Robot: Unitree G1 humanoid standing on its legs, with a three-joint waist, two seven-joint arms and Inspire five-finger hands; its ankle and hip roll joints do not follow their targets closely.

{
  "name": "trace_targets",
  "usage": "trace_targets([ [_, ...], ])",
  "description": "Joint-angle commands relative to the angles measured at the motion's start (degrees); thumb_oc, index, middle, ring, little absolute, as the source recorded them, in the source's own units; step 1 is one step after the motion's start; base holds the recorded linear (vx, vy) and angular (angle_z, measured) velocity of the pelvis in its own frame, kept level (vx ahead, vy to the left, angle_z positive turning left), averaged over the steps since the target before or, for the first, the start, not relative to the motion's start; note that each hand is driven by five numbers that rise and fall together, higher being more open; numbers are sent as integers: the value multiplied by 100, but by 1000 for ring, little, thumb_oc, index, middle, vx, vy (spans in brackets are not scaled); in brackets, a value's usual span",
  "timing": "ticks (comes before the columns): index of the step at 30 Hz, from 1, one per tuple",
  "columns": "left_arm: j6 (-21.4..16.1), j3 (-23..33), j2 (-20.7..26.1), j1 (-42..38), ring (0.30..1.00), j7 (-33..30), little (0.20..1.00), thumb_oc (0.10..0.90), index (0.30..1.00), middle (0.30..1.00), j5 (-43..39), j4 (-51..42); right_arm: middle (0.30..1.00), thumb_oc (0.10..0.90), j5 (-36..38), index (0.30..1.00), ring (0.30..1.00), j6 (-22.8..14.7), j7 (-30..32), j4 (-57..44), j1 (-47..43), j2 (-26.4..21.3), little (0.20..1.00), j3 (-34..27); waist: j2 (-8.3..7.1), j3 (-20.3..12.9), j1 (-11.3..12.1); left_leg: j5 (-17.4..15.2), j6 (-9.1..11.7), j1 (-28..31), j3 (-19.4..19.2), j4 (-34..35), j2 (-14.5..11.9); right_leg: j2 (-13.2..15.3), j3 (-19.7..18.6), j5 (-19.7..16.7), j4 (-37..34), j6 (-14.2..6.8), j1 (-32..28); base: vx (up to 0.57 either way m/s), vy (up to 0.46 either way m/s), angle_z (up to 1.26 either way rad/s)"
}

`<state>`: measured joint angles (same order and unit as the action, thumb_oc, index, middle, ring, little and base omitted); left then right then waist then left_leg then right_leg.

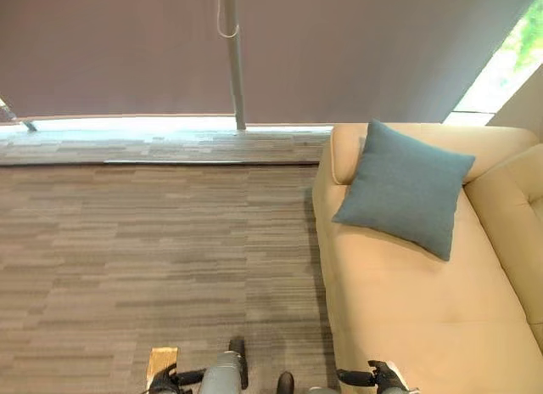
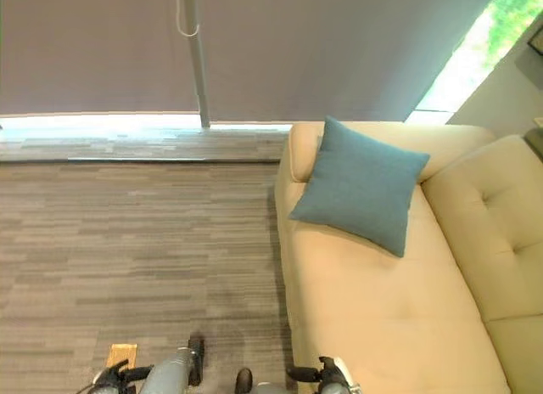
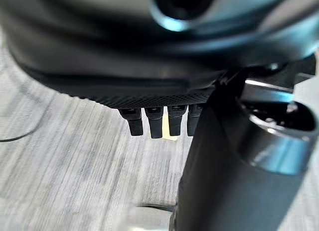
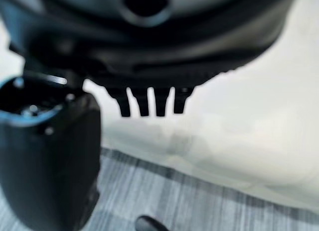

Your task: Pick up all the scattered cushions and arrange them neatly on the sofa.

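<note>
The left hand [image 3: 159, 119] and the right hand [image 4: 149, 99] hang low at the robot's sides, fingers straight and relaxed, both empty. The left is over the carpet [image 1: 127, 241], the right is beside the sofa [image 1: 407, 326] front. One blue cushion [image 1: 405, 188] lies on the sofa seat, leaning against the armrest. It is square, so it has no clear long axis; it stands on a corner like a diamond, tilted. To do the step well, the robot should probably look for more cushions on the floor, then straighten this one with edges level.
</note>
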<state>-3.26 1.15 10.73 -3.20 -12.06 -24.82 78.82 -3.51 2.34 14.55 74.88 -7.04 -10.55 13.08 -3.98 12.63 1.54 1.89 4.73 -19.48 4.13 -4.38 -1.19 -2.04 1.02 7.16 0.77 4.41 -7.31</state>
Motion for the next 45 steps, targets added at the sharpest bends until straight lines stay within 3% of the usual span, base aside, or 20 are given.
trace_targets([
  [1,-122,5,-149,14,900,-172,900,800,900,900,-149,-10,900,800,-275,900,900,31,189,155,61,-167,900,163,-104,-57,246,320,-102,0,508,-189,-56,180,-256,499,808,-653,49,516,256,-112],
  [4,12,17,-153,62,900,-93,900,800,900,900,75,96,900,800,-430,900,900,67,116,233,119,-123,900,116,-61,-272,270,389,-169,396,510,21,-38,320,-313,561,1182,-781,32,487,321,-59],
  [5,40,51,-135,94,900,-58,900,800,900,900,88,134,900,800,-405,900,900,94,74,224,190,-74,900,55,-147,-378,259,219,-356,669,372,96,102,579,-329,100,1891,-1009,349,391,311,-36],
  [6,40,50,-137,93,900,-58,900,800,900,900,88,134,900,800,-405,900,900,94,74,223,189,-76,900,54,-135,-391,264,227,-354,654,373,99,88,565,-333,84,1882,-1008,365,346,324,-49],
  [8,29,11,-130,98,900,-51,900,800,900,900,73,75,900,800,-359,900,900,91,66,84,173,-14,900,62,-70,-312,230,79,-553,984,117,141,161,939,-175,-883,2897,-1113,925,205,250,-63],
  [10,41,-75,-96,108,900,32,900,800,900,900,161,1,900,800,-381,900,900,49,72,-66,176,15,900,111,23,-288,158,-81,-632,1258,-8,228,136,1089,166,-906,3296,-983,1202,279,252,-66],
  [14,63,-189,-60,65,900,171,900,800,900,900,365,-45,900,800,-415,900,900,-62,73,-278,171,2,900,201,96,-221,-47,-446,-699,1756,-317,292,191,972,964,-394,2349,-880,1592,286,122,-24],
  [18,67,-178,-96,69,900,222,900,800,900,900,344,-49,900,800,-452,900,900,-40,74,-313,177,-43,900,190,79,-118,-151,-663,-677,2070,-552,319,256,938,1562,-576,1364,-990,1731,226,14,-43],
  [20,23,-174,-120,63,900,193,900,800,900,900,453,-139,900,800,-480,900,900,-75,170,-318,155,-113,900,120,136,-140,-119,-928,-641,2368,-899,334,224,1124,2643,-563,1297,-1098,1754,358,24,-69],
  [21,2,-220,-130,87,900,174,900,800,900,900,591,-226,900,800,-465,900,900,-103,227,-331,175,-143,900,95,168,-141,-119,-1056,-660,2503,-1006,310,204,1176,2811,-506,1420,-1094,1699,279,-4,-82],
  [24,-5,-305,-118,133,900,177,900,800,900,900,834,-255,900,800,-379,900,900,-159,297,-385,250,-171,900,23,140,-238,-199,-1231,-660,2648,-1126,249,231,1041,2584,-441,1233,-983,1572,273,-128,-73],
  [28,-27,-312,-179,162,900,137,900,800,900,900,880,-189,900,800,-58,900,900,-271,423,-438,335,-220,900,-176,88,-371,-295,-1474,-452,2492,-1359,-747,173,791,2206,-361,839,-866,1214,212,-123,-42],
  [30,-32,-353,-238,122,900,110,900,800,900,900,853,-214,900,800,82,900,900,-321,470,-512,309,-242,900,-217,12,-308,-294,-1152,-183,1966,-1421,-2126,-95,661,1982,-273,736,-693,1018,58,-166,-39],
  [31,-52,-498,-281,41,900,54,900,800,900,900,866,-275,900,800,167,900,900,-347,486,-595,219,-323,900,-204,-77,-148,-246,-715,-158,1426,-1385,-3001,-190,635,1868,-254,703,-475,962,-19,-128,-66],
  [33,-63,-567,-307,19,900,30,900,800,900,900,889,-297,900,800,166,900,900,-354,501,-650,208,-363,900,-175,-62,-115,-200,-791,-238,1182,-1269,-3100,-148,594,1752,-176,728,-439,940,5,-19,-51],
  [36,-83,-715,-356,5,900,-62,900,800,900,900,944,-314,900,800,46,900,900,-378,539,-776,144,-417,900,23,-64,-64,-6,-1001,-416,890,-707,-1888,-26,531,1217,-83,726,-602,804,181,164,-73],
  [37,-116,-810,-342,13,900,-95,900,800,900,900,1040,-295,900,800,25,900,900,-386,556,-761,147,-400,900,70,-22,-54,95,-727,-352,852,-208,-1351,35,435,1010,-65,715,-632,738,183,191,-97],
  [38,-116,-811,-342,13,900,-95,900,800,900,900,1040,-295,900,800,24,900,900,-386,556,-761,147,-399,900,69,-32,-62,89,-696,-352,858,-206,-1312,45,444,1014,-72,708,-632,745,115,111,-95],
  [40,-108,-937,-366,-55,900,-129,900,800,900,900,1119,-229,900,800,71,900,900,-385,611,-642,163,-394,900,28,118,-41,136,-90,-181,774,759,-508,48,295,579,28,634,-680,538,139,152,-111],
  [45,-27,-746,-437,40,900,-63,900,800,900,900,1022,-72,900,800,116,900,900,-317,548,-402,259,-316,900,-106,214,-270,109,-147,-214,1324,673,19,-43,373,393,55,755,-770,520,178,195,-81],
])
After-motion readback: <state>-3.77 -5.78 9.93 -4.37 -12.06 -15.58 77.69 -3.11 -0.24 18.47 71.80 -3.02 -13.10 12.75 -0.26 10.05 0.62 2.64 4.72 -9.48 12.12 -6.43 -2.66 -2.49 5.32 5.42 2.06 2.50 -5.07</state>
